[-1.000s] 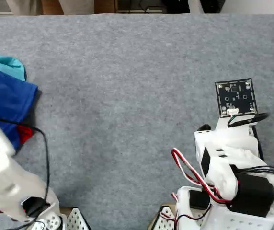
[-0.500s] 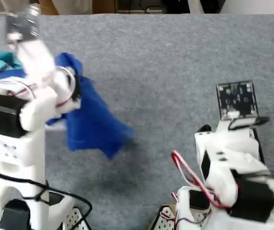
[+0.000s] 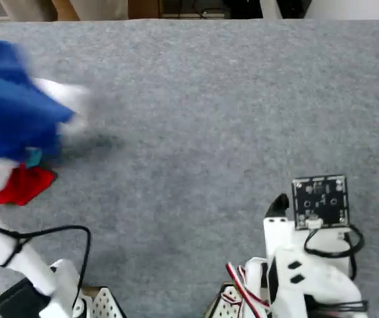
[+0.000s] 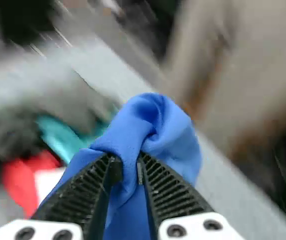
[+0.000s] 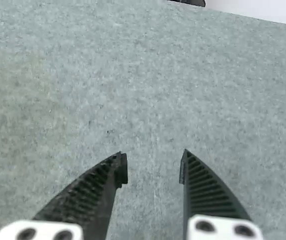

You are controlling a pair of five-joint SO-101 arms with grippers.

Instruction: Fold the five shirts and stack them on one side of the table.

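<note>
A blue shirt (image 3: pixel 14 106) hangs bunched over the table's left side, lifted off the surface. My left gripper (image 4: pixel 125 167) is shut on a fold of the blue shirt (image 4: pixel 155 127). Under it lie a red shirt (image 3: pixel 20 185) and a teal shirt (image 4: pixel 65 140), with the red shirt (image 4: pixel 20 177) beside the teal one. My right gripper (image 5: pixel 150 167) is open above bare grey felt, holding nothing. The right arm (image 3: pixel 312 258) sits low at the table's front right.
The grey felt table (image 3: pixel 209 99) stretches across the middle and right. A black cable (image 3: pixel 37 232) loops near the left arm's base at the front left. The table's far edge (image 3: pixel 189 20) borders furniture and a person's legs.
The left arm swung the blue shirt from the middle-left back over to the far left and raised it, uncovering the red shirt. The right arm drew back toward the front edge.
</note>
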